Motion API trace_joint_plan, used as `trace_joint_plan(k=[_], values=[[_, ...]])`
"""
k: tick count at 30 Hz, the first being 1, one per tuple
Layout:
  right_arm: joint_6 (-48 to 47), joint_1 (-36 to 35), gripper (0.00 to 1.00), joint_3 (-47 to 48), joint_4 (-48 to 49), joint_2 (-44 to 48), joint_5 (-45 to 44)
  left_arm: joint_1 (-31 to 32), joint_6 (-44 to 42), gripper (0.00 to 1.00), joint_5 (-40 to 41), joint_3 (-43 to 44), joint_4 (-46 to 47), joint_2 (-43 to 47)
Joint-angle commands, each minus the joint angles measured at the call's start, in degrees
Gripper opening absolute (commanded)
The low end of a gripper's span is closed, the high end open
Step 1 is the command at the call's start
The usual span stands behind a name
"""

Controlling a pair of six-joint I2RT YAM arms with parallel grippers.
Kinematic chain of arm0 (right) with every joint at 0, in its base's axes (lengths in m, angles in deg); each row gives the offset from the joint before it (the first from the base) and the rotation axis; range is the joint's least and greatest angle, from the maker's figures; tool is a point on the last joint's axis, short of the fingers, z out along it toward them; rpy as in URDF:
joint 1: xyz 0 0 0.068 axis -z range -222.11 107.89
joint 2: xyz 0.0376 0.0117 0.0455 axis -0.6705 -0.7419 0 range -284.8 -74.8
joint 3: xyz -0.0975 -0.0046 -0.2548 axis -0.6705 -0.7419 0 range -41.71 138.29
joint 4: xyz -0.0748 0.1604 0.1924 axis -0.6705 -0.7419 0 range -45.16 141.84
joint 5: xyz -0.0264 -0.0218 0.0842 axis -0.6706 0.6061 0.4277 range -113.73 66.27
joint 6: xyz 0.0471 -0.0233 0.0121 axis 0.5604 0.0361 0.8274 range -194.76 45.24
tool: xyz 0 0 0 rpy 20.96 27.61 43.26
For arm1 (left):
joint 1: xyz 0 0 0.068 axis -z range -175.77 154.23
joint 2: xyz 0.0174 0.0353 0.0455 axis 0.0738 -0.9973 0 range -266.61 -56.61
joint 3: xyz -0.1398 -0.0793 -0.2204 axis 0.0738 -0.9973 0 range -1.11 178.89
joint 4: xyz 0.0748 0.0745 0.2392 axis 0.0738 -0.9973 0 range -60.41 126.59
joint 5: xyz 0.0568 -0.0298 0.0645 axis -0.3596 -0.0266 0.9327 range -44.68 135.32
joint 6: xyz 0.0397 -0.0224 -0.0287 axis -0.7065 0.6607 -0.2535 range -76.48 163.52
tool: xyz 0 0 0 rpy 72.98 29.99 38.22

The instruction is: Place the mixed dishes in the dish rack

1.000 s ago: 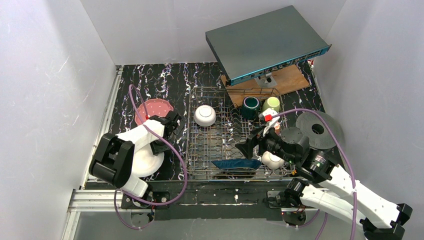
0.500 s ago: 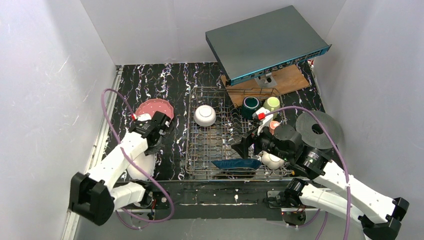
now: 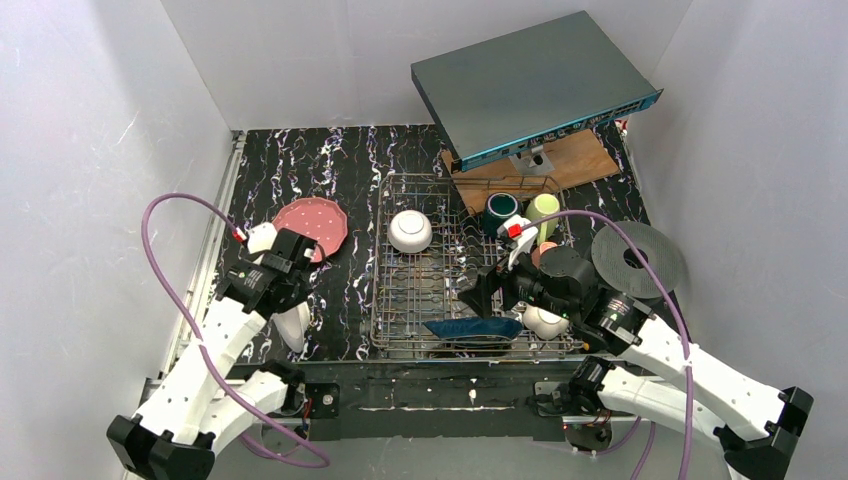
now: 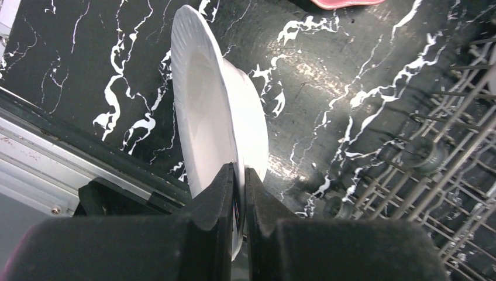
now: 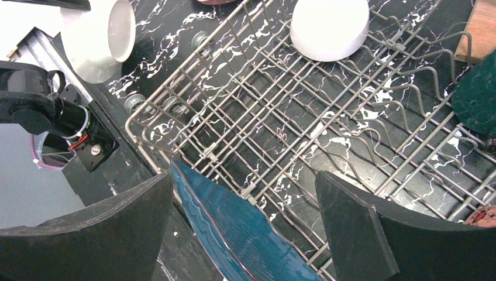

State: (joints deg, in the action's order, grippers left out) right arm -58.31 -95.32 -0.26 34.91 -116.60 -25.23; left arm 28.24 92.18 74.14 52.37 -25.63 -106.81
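My left gripper [image 3: 287,283] is shut on the rim of the cream plate [image 3: 296,326], which stands tilted on edge left of the dish rack [image 3: 400,300]. The left wrist view shows the pads [image 4: 225,187] pinching the plate [image 4: 202,99]. The pink dotted plate [image 3: 312,224] lies flat behind it. In the rack are a white bowl [image 3: 410,230], a dark teal mug [image 3: 502,209], a light green mug [image 3: 544,207] and the dark blue plate [image 3: 474,328] at the front. My right gripper [image 3: 482,291] is open above the blue plate [image 5: 240,228] and rack wires [image 5: 292,111].
A second white bowl [image 3: 545,321] and a salmon mug [image 3: 541,251] sit partly hidden under my right arm. A black disc with a centre hole [image 3: 637,260] lies at the right. A flat grey box with a blue edge [image 3: 535,85] rests on a wooden board [image 3: 575,160] behind the rack.
My left arm has swung back and to the left, lifting the cream plate from flat onto its edge. My right gripper has shifted slightly left over the rack, still open.
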Motion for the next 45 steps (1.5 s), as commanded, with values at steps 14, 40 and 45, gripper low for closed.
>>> trace_joint_plan(k=[14, 40, 45], values=[[4.9, -10.3, 0.99, 17.1, 2.5, -19.5, -7.8, -0.2, 12.6, 0.00, -6.1, 27.3, -6.9, 3.0], [-25.0, -37.0, 1.00, 36.6, 19.4, -46.2, -50.6, -0.1, 39.3, 0.00, -23.0, 18.1, 4.0, 12.5], [-32.3, -36.9, 0.93, 36.5, 24.0, -49.6, -53.3, -0.2, 41.7, 0.00, -27.8, 16.4, 6.1, 13.5]])
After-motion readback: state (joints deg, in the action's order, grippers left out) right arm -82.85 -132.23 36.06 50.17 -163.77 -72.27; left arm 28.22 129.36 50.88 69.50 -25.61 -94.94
